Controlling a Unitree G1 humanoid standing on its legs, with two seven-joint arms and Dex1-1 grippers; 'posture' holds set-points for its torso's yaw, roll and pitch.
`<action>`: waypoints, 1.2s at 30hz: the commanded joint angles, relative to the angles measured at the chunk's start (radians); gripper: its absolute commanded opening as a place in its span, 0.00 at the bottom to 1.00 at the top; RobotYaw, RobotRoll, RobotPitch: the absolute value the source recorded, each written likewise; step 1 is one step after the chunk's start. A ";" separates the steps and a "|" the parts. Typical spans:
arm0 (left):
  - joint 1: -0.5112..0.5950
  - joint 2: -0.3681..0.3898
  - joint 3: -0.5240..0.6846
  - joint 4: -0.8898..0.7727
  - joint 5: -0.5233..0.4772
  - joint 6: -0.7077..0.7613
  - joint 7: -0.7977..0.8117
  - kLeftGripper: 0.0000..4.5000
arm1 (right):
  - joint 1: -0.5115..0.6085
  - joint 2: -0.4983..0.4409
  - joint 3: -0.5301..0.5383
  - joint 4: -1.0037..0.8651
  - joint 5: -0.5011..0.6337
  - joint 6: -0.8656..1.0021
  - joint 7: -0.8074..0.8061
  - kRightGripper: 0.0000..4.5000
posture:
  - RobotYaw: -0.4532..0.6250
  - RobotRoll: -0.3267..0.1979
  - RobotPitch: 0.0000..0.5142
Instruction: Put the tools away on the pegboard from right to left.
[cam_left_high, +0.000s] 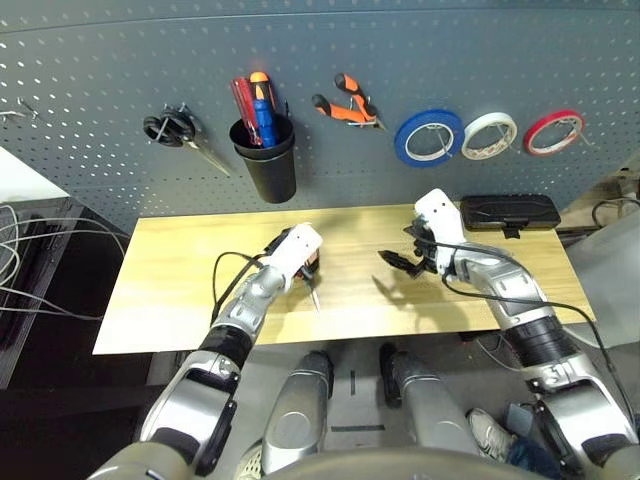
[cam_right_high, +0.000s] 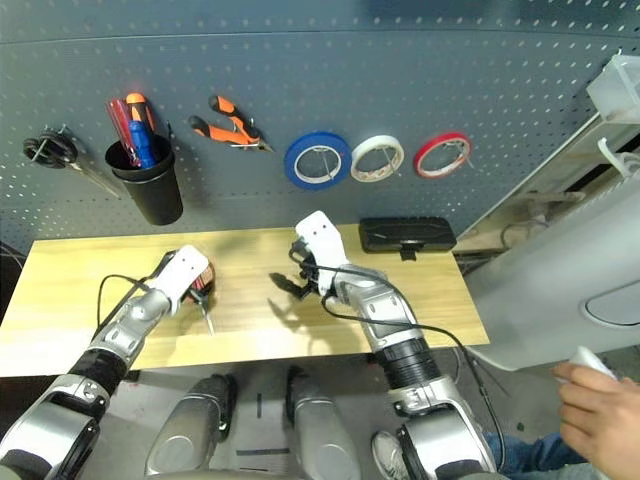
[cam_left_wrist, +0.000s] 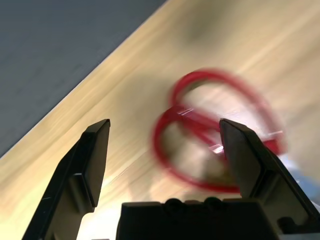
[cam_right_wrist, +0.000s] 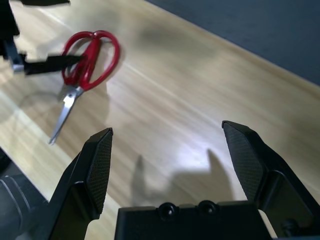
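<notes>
The red-handled scissors (cam_right_wrist: 86, 59) lie flat on the table (cam_left_high: 180, 300); the spread left gripper (cam_left_wrist: 165, 145), empty over them, may skid off their thin handles.

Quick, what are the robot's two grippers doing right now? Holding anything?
Left gripper: open, empty, just over the red-handled scissors on the table.
Right gripper: open, empty, above bare wood.

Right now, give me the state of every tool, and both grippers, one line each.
Red-handled scissors: lying flat on the table, blades closed.
Blue tape roll: hung on the pegboard.
Pliers: hung on the pegboard.
Blue-handled screwdriver: standing in the black cup.
Left gripper: open, at the scissors' handles.
Right gripper: open, empty.
</notes>
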 joint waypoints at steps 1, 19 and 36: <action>-0.002 0.009 0.038 0.066 -0.011 0.017 0.048 0.99 | -0.018 0.019 0.011 0.019 -0.010 -0.004 0.001 1.00 | 0.50 0.62 0.43; -0.168 -0.102 0.046 0.355 -0.037 0.290 -0.181 0.47 | -0.048 0.044 0.010 -0.065 -0.006 0.044 0.026 1.00 | 0.49 0.62 0.39; 0.079 -0.079 0.176 -0.062 -0.168 0.150 -0.133 0.01 | -0.087 0.066 0.003 -0.079 0.002 0.026 0.043 1.00 | 0.52 0.62 0.39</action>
